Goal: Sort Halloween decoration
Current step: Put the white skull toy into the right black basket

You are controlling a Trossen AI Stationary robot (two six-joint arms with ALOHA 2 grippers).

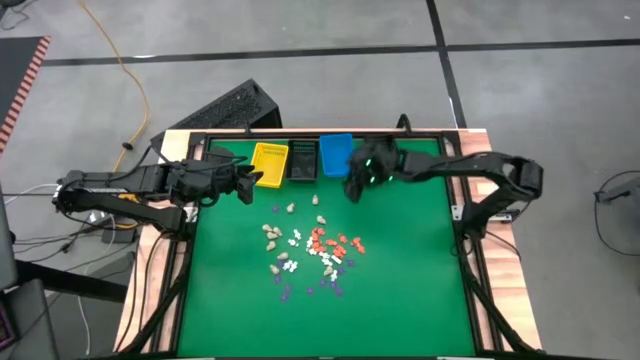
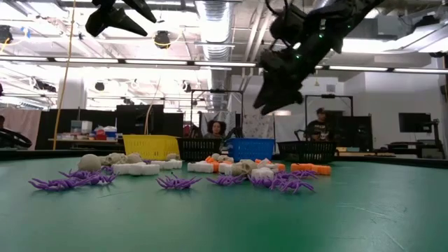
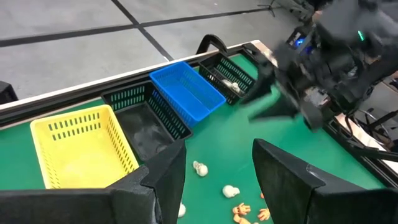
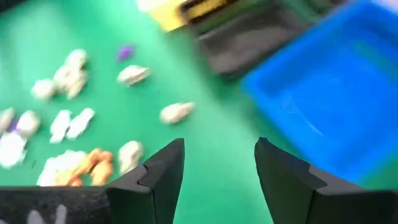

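Observation:
The Halloween decoration (image 1: 310,250) is a loose pile of tiny white, cream, orange and purple pieces lying on the green mat at mid table; the low view shows the pile (image 2: 210,171) from the side. My left gripper (image 1: 258,180) hangs open in the air beside the yellow bin (image 1: 270,160), nothing between its fingers (image 3: 168,174). My right gripper (image 1: 352,192) hovers open just in front of the blue bin (image 1: 335,155), well above the mat (image 2: 269,105). Nothing shows between its fingers (image 4: 163,168), and cream pieces (image 4: 177,112) lie below it.
A row of bins stands at the far edge: yellow, a black one (image 1: 302,160), blue, and another black one (image 3: 230,74) with a few pale pieces inside. A black frame (image 1: 480,290) rims the mat. Bare green mat (image 1: 400,310) lies near the front.

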